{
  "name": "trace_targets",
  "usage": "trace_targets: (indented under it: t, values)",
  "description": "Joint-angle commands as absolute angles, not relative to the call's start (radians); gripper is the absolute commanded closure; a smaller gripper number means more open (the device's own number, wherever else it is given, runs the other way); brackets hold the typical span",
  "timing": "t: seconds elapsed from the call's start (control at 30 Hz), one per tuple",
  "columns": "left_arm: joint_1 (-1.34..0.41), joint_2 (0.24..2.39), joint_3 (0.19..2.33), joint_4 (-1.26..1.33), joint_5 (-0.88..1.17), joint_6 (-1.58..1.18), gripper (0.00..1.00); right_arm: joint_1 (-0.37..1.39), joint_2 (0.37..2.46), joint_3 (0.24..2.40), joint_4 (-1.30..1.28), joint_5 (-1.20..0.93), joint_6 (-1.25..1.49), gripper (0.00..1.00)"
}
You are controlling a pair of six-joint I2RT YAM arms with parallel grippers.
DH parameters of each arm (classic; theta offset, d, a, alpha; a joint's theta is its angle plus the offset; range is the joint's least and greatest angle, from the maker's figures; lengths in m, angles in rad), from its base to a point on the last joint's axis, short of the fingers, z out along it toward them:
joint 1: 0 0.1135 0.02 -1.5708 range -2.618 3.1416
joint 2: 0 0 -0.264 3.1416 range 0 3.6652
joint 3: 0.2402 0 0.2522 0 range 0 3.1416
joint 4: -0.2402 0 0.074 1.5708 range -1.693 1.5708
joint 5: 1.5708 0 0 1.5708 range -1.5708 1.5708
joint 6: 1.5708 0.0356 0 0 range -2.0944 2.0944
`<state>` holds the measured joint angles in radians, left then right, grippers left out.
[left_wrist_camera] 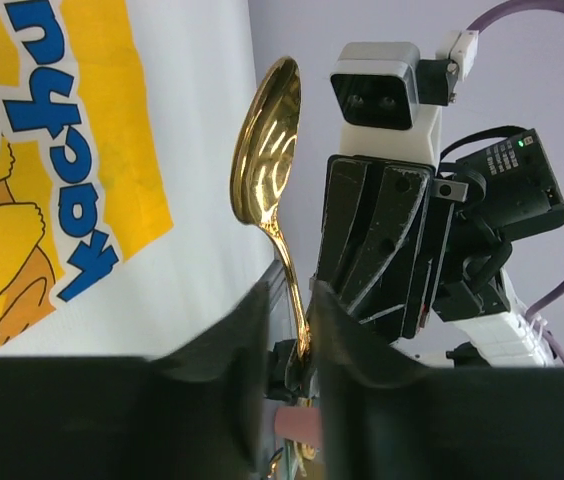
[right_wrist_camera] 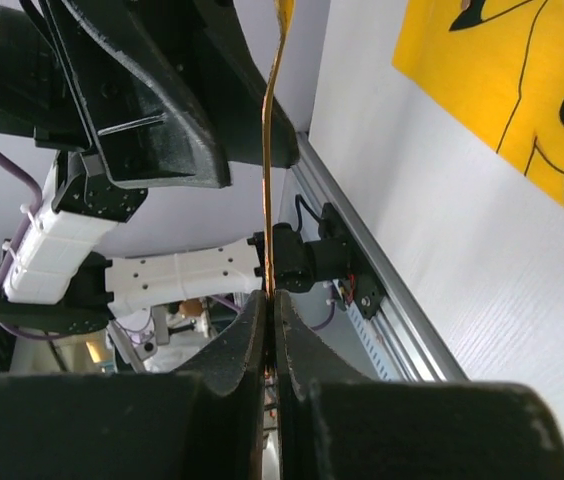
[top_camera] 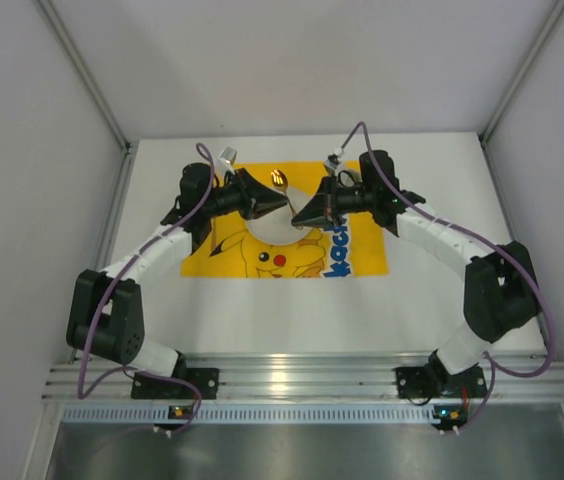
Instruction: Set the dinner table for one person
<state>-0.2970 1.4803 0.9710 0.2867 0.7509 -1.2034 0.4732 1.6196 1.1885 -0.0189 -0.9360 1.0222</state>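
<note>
Two claws meet mid-air: the right claw [right_wrist_camera: 270, 298] pinches the slim gold metal spoon [left_wrist_camera: 265, 140] by its handle; the left claw [left_wrist_camera: 290, 295] is slightly spread around it. Below lie the yellow Pikachu-printed cloth mat [top_camera: 362, 255] and the wide white bench [top_camera: 262, 320]. Handover, likely; next, left must back clear.

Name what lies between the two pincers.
A gold spoon: its handle is clamped by the right pincer and passes through the left pincer. Both wrist views show it.
</note>
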Motion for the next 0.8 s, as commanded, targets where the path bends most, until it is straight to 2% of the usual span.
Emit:
trace_targets:
  t: [0.0, 0.1, 0.13, 0.2, 0.3, 0.5, 0.57, 0.77]
  values:
    - [-0.299, 1.480, 1.034, 0.267, 0.770, -1.147, 0.65, 0.416, 1.552, 1.170, 0.017, -0.931, 0.999, 1.00]
    - [-0.301, 1.465, 1.037, 0.246, 0.776, -1.131, 0.47, 0.364, 1.548, 1.161, -0.032, -0.936, 0.950, 1.00]
    - [-0.301, 1.460, 1.042, 0.232, 0.779, -1.109, 0.33, 0.332, 1.545, 1.155, -0.067, -0.934, 0.933, 1.00]
    - [-0.301, 1.448, 1.071, 0.126, 0.766, -1.034, 0.18, 0.280, 1.539, 1.141, -0.095, -0.928, 0.890, 1.00]
    - [-0.299, 1.417, 1.124, -0.065, 0.717, -0.898, 0.15, 0.227, 1.535, 1.103, -0.149, -0.917, 0.841, 1.00]
    - [-0.299, 1.399, 1.247, -0.440, 0.457, -0.663, 0.14, 0.167, 1.555, 1.040, -0.238, -0.851, 0.761, 1.00]
    - [-0.298, 1.394, 1.262, -0.484, 0.376, -0.635, 0.14, 0.172, 1.572, 1.013, -0.236, -0.835, 0.761, 1.00]
    - [-0.298, 1.385, 1.255, -0.541, 0.318, -0.598, 0.16, 0.179, 1.640, 0.996, -0.204, -0.808, 0.781, 1.00]
